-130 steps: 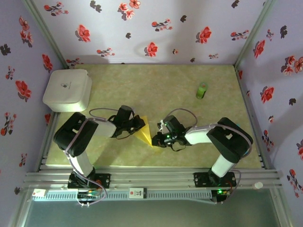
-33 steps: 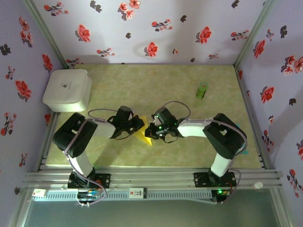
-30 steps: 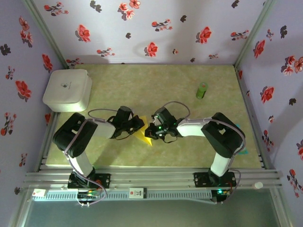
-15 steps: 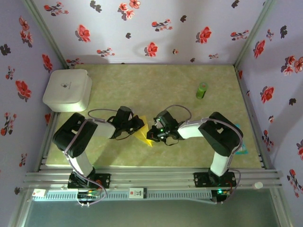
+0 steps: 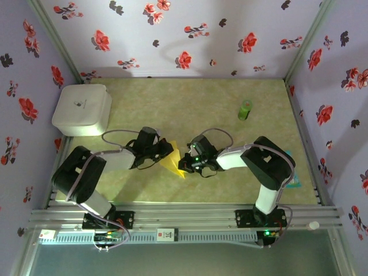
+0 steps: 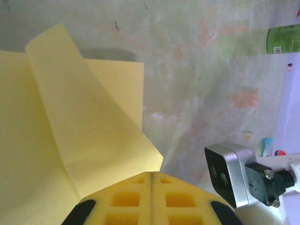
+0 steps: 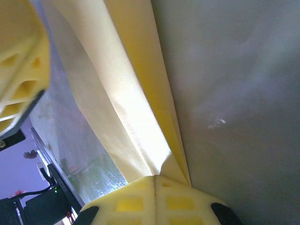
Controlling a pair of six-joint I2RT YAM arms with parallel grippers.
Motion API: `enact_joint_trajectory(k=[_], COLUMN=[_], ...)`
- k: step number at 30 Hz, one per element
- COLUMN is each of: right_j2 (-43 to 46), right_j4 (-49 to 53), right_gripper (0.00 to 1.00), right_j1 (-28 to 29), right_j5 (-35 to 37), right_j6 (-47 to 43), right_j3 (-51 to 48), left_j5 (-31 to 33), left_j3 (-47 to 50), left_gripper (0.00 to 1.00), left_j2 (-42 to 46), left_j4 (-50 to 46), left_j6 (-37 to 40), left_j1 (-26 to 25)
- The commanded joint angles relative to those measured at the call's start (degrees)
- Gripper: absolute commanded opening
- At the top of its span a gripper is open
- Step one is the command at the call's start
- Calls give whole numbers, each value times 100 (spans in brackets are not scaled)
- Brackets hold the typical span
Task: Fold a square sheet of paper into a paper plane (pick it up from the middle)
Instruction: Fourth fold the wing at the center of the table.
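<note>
Both arms meet over the near middle of the table (image 5: pixel 201 103). The left gripper (image 5: pixel 166 150) has its jaws fully closed. From its wrist view I judge it to be holding nothing, just above a folded flap of the square sheet of paper (image 5: pixel 173 163). The right gripper (image 5: pixel 183 163) is likewise closed, and its wrist view shows a fold of yellow paper running straight into the seam between its fingertips, so I read it as gripping the sheet's edge. The sheet lies partly folded between the two, one layer flat and one lifted. The main hazard I see is tearing: the right gripper's closed grip on thin paper could rip it if that arm pulled away. If that pinch slipped, the crease would run crooked. The fingertips could also strike each other, being so near. Count: one yellow sheet, two grippers, one green cylinder (image 5: pixel 245 109) well apart at the far right, one white rounded box (image 5: pixel 82 109) at the far left.
</note>
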State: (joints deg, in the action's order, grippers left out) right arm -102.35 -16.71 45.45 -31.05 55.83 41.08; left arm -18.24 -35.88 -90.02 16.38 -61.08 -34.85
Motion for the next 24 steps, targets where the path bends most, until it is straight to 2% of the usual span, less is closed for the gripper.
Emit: enact_joint_trajectory(k=[1, 7, 15, 20, 24], right_j2=[-172, -163, -184, -219, -216], right_j4=[325, 326, 336, 554, 687], right_gripper=[2, 2, 2, 1, 0], right_j1=[-28, -29, -33, -27, -22], right_j5=[140, 157, 185, 256, 283], right_j6=[77, 86, 92, 5, -72], right_j3=[-128, -153, -188, -167, -187], left_j5=[-75, -158, -241, 284, 400], left_j3=[-38, -64, -124, -212, -175], left_gripper=[0, 0, 0, 0, 0], left_j2=[55, -154, -570, -572, -593], left_j4=[-463, -373, -399, -1160, -1313], left_j6=[140, 22, -91, 4, 99], left_j1=[-145, -397, -444, -362, -121])
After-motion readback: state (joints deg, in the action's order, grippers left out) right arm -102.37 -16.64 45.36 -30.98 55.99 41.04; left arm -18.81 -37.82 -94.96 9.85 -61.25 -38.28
